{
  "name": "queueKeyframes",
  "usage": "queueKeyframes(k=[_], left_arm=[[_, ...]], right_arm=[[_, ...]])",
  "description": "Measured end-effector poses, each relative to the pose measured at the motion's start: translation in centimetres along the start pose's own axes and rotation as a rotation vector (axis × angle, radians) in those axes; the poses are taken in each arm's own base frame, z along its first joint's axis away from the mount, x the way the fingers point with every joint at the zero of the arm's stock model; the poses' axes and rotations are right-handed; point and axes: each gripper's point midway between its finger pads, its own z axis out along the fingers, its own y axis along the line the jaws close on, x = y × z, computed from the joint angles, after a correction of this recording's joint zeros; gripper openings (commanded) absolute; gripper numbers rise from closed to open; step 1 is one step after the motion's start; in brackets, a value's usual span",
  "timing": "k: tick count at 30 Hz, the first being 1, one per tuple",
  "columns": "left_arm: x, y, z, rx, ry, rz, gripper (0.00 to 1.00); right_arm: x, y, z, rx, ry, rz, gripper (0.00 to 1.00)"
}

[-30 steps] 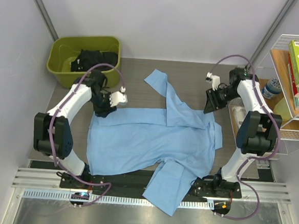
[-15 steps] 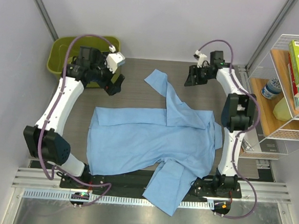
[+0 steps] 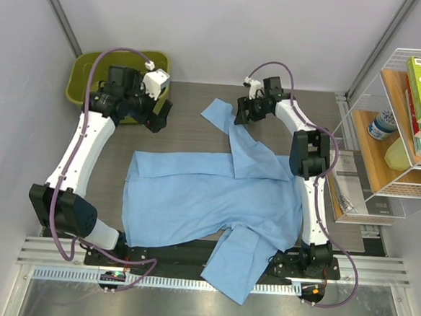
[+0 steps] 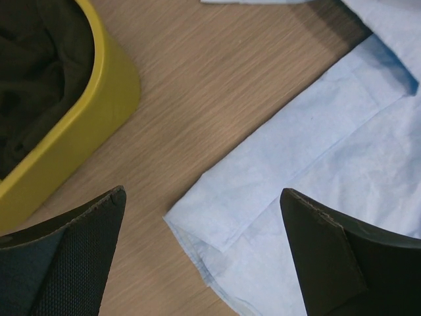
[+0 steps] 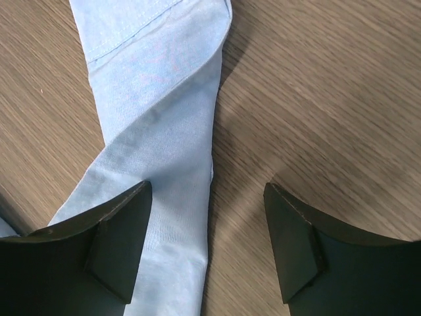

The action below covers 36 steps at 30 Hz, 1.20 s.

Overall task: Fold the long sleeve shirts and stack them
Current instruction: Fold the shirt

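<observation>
One light blue long sleeve shirt (image 3: 215, 198) lies spread flat on the wooden table. One sleeve (image 3: 220, 119) reaches toward the far side and the other (image 3: 235, 265) hangs over the near edge. My left gripper (image 3: 161, 117) hovers open between the bin and the shirt's far-left corner. In the left wrist view that folded corner (image 4: 217, 217) lies below the wide gap of the left gripper (image 4: 202, 192), untouched. My right gripper (image 3: 239, 115) is open over the far sleeve. In the right wrist view the sleeve (image 5: 158, 118) runs under the left finger of the right gripper (image 5: 207, 185), which grips nothing.
An olive-green bin (image 3: 77, 83) stands at the far left corner, and the left wrist view shows dark clothing (image 4: 33, 66) inside it. A wire shelf (image 3: 403, 186) with books and a bottle stands along the right side. The arm bases sit on the near rail.
Both arms have swung toward the far side. The left gripper left the shirt's far-left corner and opened wide by the bin. The right gripper moved left over the far sleeve, its jaws widening.
</observation>
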Motion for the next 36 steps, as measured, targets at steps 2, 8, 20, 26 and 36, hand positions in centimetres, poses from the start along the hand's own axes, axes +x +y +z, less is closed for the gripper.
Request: queueKeyframes(k=[2, 8, 20, 26, 36], left_arm=[[1.0, 0.2, 0.3, -0.017, 0.032, -0.012, 1.0], [1.9, 0.5, 0.4, -0.045, 0.071, -0.066, 1.0], [1.5, 0.7, 2.6, -0.059, 0.098, -0.289, 1.0], [0.3, 1.2, 2.2, -0.068, 0.061, -0.31, 1.0], [4.6, -2.9, 2.7, 0.086, 0.136, -0.338, 1.0]], right_arm=[[0.0, 0.4, 0.4, -0.001, 0.001, -0.021, 0.72], [0.4, 1.3, 1.1, 0.003, -0.002, -0.126, 0.32], [2.1, 7.1, -3.0, -0.053, 0.067, -0.249, 0.01], [2.2, 13.4, -11.8, -0.064, 0.044, -0.514, 0.01], [23.6, 23.0, -14.6, -0.406, 0.472, -0.845, 0.48]])
